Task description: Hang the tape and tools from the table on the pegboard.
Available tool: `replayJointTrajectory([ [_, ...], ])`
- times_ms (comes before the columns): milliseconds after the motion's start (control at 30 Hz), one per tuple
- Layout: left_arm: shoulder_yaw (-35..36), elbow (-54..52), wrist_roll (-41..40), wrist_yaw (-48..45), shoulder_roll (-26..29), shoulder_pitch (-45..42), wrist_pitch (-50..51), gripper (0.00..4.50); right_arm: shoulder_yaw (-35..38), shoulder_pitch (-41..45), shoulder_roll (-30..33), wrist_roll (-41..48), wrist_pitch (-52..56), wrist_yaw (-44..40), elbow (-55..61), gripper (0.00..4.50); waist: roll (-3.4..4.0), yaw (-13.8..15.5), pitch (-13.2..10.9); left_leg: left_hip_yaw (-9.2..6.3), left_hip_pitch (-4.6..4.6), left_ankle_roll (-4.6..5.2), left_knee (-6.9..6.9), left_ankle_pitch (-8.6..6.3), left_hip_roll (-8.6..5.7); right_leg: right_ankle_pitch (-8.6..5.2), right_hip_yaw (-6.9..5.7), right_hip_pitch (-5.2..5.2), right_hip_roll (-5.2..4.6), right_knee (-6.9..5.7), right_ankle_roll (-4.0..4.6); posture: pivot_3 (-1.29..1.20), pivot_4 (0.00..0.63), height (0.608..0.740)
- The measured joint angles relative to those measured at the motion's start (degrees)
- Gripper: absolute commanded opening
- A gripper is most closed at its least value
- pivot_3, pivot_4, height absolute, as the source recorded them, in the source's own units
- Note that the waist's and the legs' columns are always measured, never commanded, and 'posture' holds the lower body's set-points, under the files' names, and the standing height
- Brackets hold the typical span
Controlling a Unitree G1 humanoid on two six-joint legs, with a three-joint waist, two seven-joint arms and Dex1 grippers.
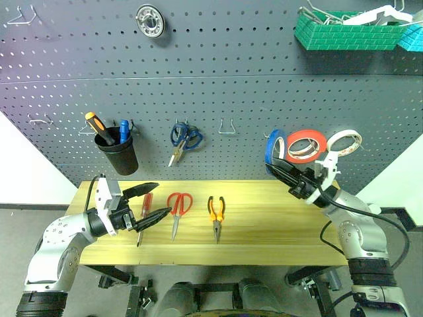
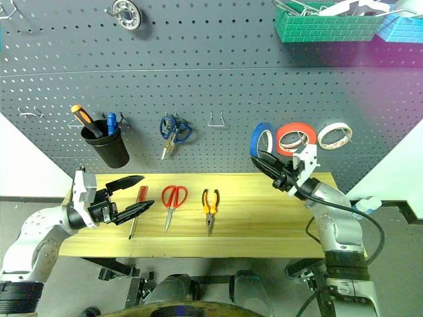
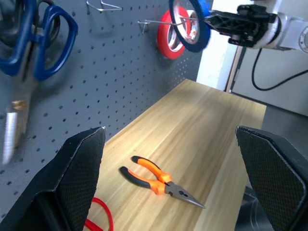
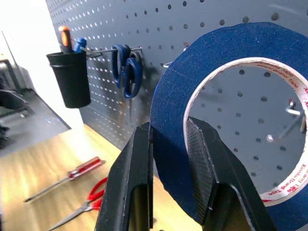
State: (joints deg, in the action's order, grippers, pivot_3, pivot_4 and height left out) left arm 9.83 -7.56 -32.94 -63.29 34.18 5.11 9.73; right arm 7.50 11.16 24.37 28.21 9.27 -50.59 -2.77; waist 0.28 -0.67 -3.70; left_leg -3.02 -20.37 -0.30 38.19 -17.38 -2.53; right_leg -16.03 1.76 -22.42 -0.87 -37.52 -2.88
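Right gripper (image 1: 283, 166) is pinching the blue tape (image 1: 273, 146) by its wall at right of centre, seemingly just beside the red-orange roll (image 1: 306, 145) against the pegboard (image 1: 218, 79). Next it needs threading onto a hook. Left gripper (image 1: 149, 203) is hovering wide open over the surface (image 1: 264, 224), where scissors (image 1: 177, 208), pliers (image 1: 216, 212) and screwdriver (image 1: 144, 214) are waiting.

You see a smooth wooden counter (image 1: 264, 218), a matt grey pegboard (image 1: 218, 72) with shiny metal hooks (image 1: 228, 127) — and a see-through red plastic screwdriver (image 1: 145, 212) handle.
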Motion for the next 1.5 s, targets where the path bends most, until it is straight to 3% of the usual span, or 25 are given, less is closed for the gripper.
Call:
replayJointTrajectory([
  [333,0.1,-2.3,-0.1,1.1,0.0,1.5,0.6,4.5,-2.4,3.6,-2.0,-8.0,-3.3,7.2,-2.7,0.66,-0.02,0.1,0.0,0.0,0.01,-0.01,0.0,0.0,0.0,0.0,0.0,0.0,0.01,-0.03,0.0,0.0,0.0,0.734],
  [700,0.2,-2.3,-0.2,1.3,0.1,1.6,1.1,4.5,-3.3,3.7,-2.5,-9.8,-3.4,7.4,-5.1,4.36,-0.02,0.1,0.0,0.0,0.02,0.0,0.0,0.01,0.0,0.0,0.0,-0.01,0.01,-0.05,0.01,0.0,0.0,0.734],
  [1133,0.3,-3.5,-0.2,1.3,0.2,2.2,1.3,4.5,-5.3,-1.5,-1.4,-3.1,4.5,-1.7,1.2,4.44,-0.05,0.0,0.0,0.0,0.06,0.0,0.01,0.0,0.0,0.01,0.0,0.02,0.02,-0.07,0.02,0.0,0.0,0.734],
  [1500,2.3,-3.6,-0.2,1.5,0.5,4.6,1.2,4.5,-9.3,-0.3,-3.2,-7.2,8.9,5.3,1.6,4.44,-0.09,0.2,0.1,-0.01,0.03,-0.01,0.01,0.01,0.0,0.01,0.0,-0.01,0.02,-0.08,0.03,0.02,0.004,0.734],
])
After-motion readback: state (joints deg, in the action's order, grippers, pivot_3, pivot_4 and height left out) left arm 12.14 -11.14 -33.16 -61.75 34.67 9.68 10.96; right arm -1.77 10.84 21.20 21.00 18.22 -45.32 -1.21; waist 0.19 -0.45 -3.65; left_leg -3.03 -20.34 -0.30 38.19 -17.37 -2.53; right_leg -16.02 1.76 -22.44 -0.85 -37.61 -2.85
